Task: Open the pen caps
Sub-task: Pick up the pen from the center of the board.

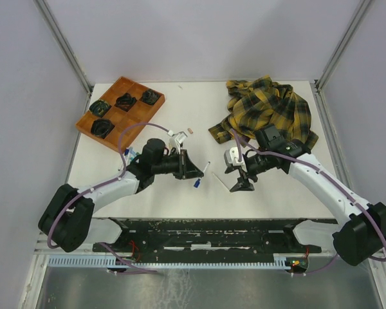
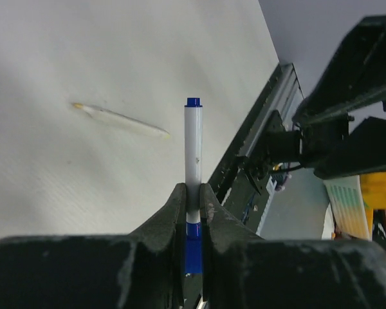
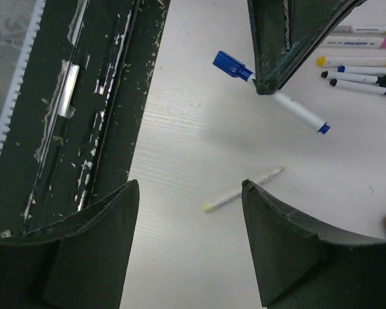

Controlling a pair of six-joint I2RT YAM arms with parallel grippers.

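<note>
My left gripper (image 2: pixel 193 196) is shut on a white marker (image 2: pixel 193 145) and holds it above the table. The marker's blue pen cap (image 2: pixel 193 248) sits outside the jaws, and a small blue end (image 2: pixel 193 102) points away. In the right wrist view the same blue cap (image 3: pixel 230 64) sticks out beside the left gripper's fingers (image 3: pixel 276 45). My right gripper (image 3: pixel 190 187) is open and holds nothing. It hovers over a yellow-tipped marker (image 3: pixel 243 190) that lies flat. From above, the left gripper (image 1: pixel 192 168) and right gripper (image 1: pixel 239 177) face each other near the front middle.
Several more markers (image 3: pixel 360 58) lie in a row near the left arm. An orange tray (image 1: pixel 136 114) with black items stands at the back left. A yellow plaid shirt (image 1: pixel 270 109) is crumpled at the back right. The black base rail (image 3: pixel 83 96) runs along the table's near edge.
</note>
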